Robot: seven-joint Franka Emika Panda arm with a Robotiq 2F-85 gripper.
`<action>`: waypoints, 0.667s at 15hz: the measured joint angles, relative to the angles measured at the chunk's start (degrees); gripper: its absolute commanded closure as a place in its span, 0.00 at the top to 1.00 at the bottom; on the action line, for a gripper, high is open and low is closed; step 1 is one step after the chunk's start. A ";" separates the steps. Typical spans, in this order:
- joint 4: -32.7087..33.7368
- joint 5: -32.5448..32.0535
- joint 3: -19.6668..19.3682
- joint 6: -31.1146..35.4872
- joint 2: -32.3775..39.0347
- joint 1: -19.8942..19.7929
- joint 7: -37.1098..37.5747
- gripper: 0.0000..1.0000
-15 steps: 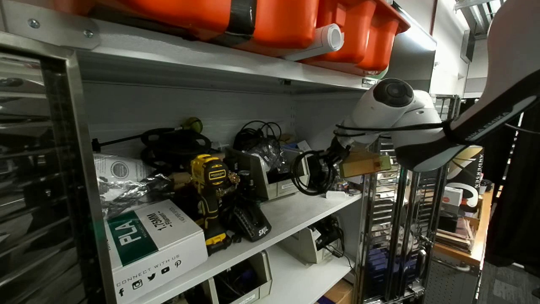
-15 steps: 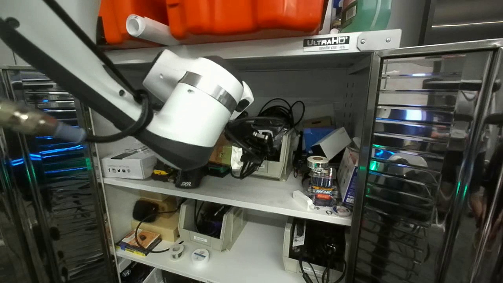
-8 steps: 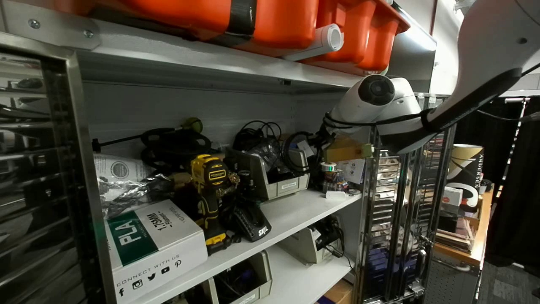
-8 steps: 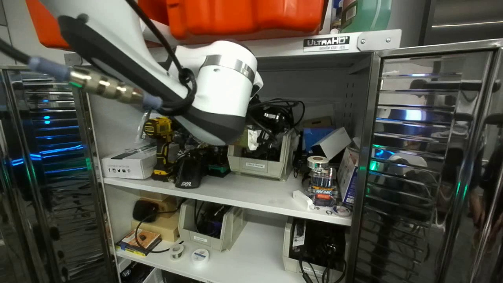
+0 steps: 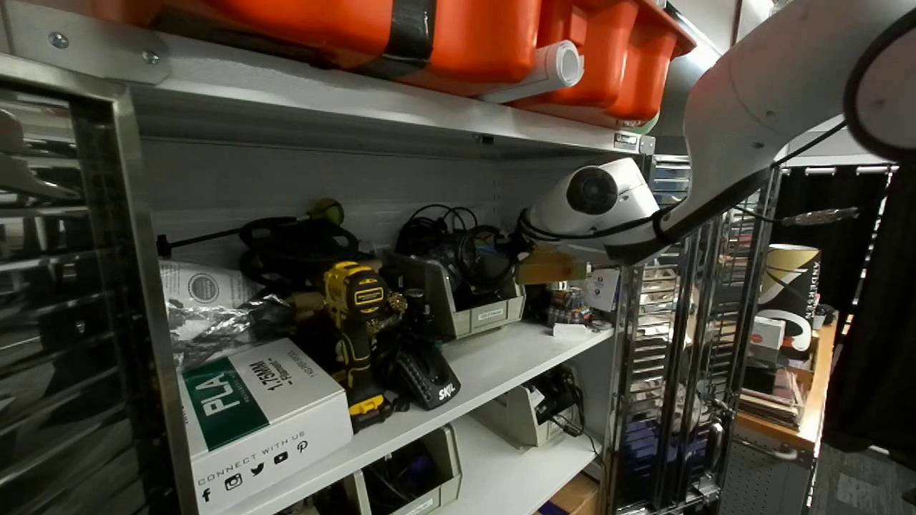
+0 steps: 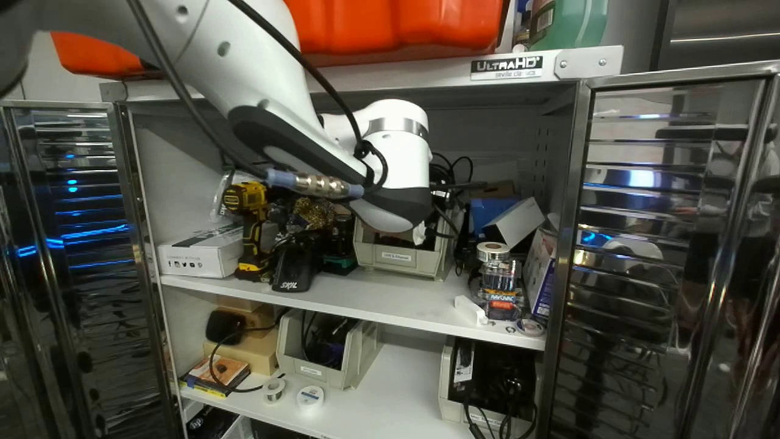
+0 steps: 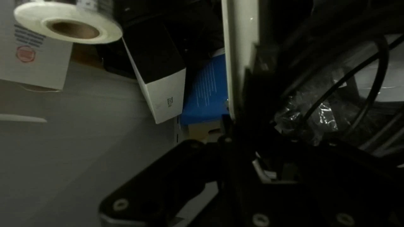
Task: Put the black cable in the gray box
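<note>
The black cable [image 5: 461, 259] is a loose coil of thin cord hanging from my gripper [image 5: 517, 245]. My gripper is shut on it and holds it over the gray box [image 5: 494, 315], at the box's open top. The gray box has a white label in both exterior views [image 6: 399, 263] and holds other black cords and clear plastic. In an exterior view the arm hides most of the gripper. In the wrist view the gripper [image 7: 252, 132] is very dark, beside the box's pale wall [image 7: 241, 37]. Blurred black loops show there on the right; I cannot tell which are the held cable.
A yellow drill [image 5: 358, 300], a SKIL charger [image 5: 428, 375] and a PLA box [image 5: 265, 408] stand to one side. A battery jar [image 6: 501, 286] and a white carton [image 6: 515, 222] stand on the other. The upper shelf [image 6: 420, 76] lies above the arm; a cabinet door [image 6: 658, 244] stands open.
The arm has moved further into the shelf, carrying the coil from in front of the gray box to over its open top. The gripper has stayed shut on the coil.
</note>
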 measured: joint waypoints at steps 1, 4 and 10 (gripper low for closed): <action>2.88 0.11 0.51 0.63 2.15 -0.99 0.27 0.18; 9.79 1.16 2.06 3.50 6.91 -3.70 0.22 0.17; 15.65 1.00 3.56 6.47 10.63 -5.77 -0.37 0.16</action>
